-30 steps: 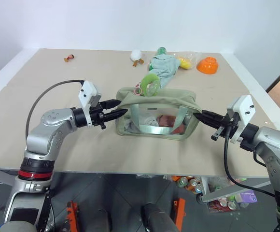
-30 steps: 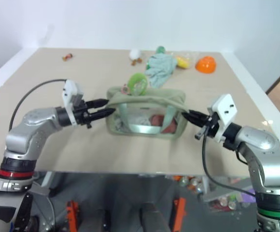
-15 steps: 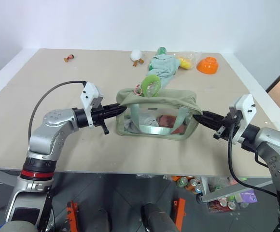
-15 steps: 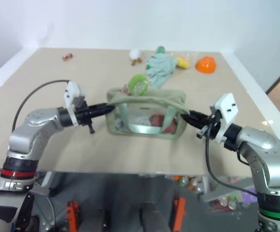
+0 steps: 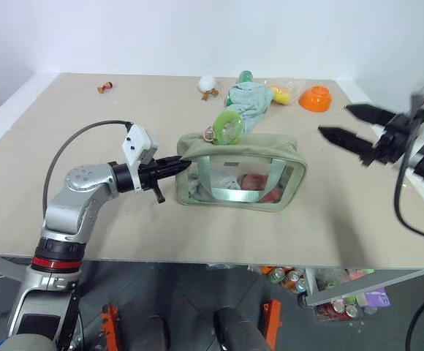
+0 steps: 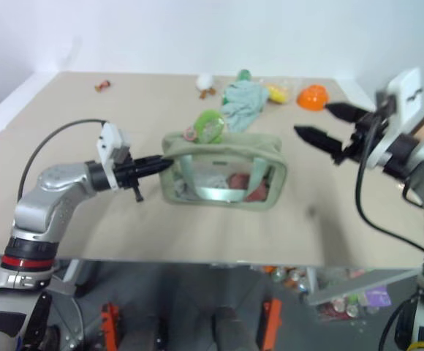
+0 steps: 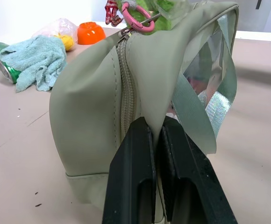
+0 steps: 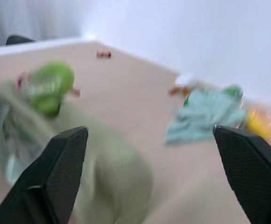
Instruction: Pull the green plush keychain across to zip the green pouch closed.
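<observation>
Left claw (image 5: 185,164) is clamping the pouch's (image 5: 241,175) near end; right claw (image 5: 347,124) is hanging wide apart, well off the far end, gripping nothing. Left wrist view: keychain (image 7: 147,8) is sitting at the held end, so the zip looks unpulled. Right wrist view: one pouch, one keychain, one towel (image 8: 203,116).

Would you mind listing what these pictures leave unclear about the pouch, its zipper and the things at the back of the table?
- Green pouch contents: the head views show only a reddish shape and a greyish-white one behind the clear side, crossed by a strap.
- Zipper: in the left wrist view, the left gripper, shut on the pouch's end, hides its lowest stretch.
- Green plush keychain: motion-blurred in the right wrist view.
- Small item at the table's far edge: too small to identify.
</observation>
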`<state>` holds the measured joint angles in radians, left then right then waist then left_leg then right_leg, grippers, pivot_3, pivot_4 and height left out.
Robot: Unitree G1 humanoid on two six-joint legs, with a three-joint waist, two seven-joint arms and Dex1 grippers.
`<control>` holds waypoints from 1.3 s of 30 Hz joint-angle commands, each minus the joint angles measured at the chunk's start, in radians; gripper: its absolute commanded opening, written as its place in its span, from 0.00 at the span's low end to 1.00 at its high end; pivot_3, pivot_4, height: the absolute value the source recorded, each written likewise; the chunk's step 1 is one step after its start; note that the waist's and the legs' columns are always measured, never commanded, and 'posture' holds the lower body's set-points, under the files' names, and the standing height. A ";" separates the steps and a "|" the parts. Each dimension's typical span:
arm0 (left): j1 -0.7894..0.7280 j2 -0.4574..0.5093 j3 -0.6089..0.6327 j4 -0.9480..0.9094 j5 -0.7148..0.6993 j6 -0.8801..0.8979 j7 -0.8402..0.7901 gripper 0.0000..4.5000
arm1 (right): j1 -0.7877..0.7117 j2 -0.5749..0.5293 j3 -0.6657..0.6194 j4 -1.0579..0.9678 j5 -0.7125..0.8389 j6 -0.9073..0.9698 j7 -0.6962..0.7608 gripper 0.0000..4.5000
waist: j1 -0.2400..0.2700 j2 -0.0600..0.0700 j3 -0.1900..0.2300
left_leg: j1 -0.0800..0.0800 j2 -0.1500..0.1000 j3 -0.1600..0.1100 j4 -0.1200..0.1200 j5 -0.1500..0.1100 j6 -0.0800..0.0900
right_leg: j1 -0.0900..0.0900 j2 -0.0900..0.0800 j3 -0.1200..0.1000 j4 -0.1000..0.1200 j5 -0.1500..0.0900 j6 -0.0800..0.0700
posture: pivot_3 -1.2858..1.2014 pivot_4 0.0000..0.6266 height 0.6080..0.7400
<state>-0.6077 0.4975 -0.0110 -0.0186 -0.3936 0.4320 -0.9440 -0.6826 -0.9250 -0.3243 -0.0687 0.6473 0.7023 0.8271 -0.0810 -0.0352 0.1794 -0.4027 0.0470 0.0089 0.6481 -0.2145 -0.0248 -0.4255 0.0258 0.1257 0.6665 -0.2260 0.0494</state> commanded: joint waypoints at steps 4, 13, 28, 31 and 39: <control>-0.001 -0.006 -0.013 -0.024 0.006 -0.008 0.010 0.00 | -0.252 0.167 0.217 0.105 -0.083 -0.056 0.023 1.00 | -0.013 0.000 0.000 | 0.001 0.000 0.001 0.000 0.000 0.000 | 0.000 0.000 0.001 0.000 0.001 0.002 | 0.52 0.24 1.00; 0.027 -0.010 -0.019 -0.061 -0.002 -0.002 0.024 0.00 | -0.421 0.314 0.389 0.374 -0.206 -0.147 0.194 1.00 | 0.008 0.000 0.000 | -0.006 -0.002 -0.001 0.000 -0.002 0.000 | -0.003 -0.004 -0.002 -0.002 0.000 0.004 | 0.52 0.24 1.00; 0.036 -0.010 -0.030 -0.060 0.008 -0.020 0.033 0.00 | -0.462 0.360 0.405 0.524 -0.271 -0.140 0.299 0.58 | 0.006 0.001 0.000 | -0.005 -0.002 -0.002 0.001 -0.005 0.000 | -0.002 -0.005 -0.004 -0.001 -0.002 0.002 | 0.52 0.24 1.00; 0.036 -0.008 -0.032 -0.056 0.012 -0.026 0.033 0.00 | -0.466 0.371 0.393 0.519 -0.261 -0.137 0.301 0.34 | 0.006 0.001 0.000 | -0.005 -0.002 -0.002 0.001 -0.005 0.000 | -0.002 -0.005 -0.004 -0.001 -0.002 0.002 | 0.52 0.24 1.00; 0.027 -0.003 -0.035 -0.042 0.019 -0.037 0.031 0.00 | -0.440 0.371 0.373 0.462 -0.235 -0.119 0.323 0.01 | 0.006 0.001 0.000 | -0.005 -0.002 -0.003 0.001 -0.005 0.000 | -0.002 -0.005 -0.005 -0.001 -0.002 0.002 | 0.52 0.24 1.00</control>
<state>-0.5811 0.4846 -0.0355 -0.0663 -0.3903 0.3978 -0.9099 -1.1126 -0.5465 0.0795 0.4465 0.3911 0.5818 1.1368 -0.0748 -0.0344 0.1797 -0.4082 0.0446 0.0053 0.6490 -0.2192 -0.0244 -0.4273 0.0211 0.1204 0.6653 -0.2279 0.0511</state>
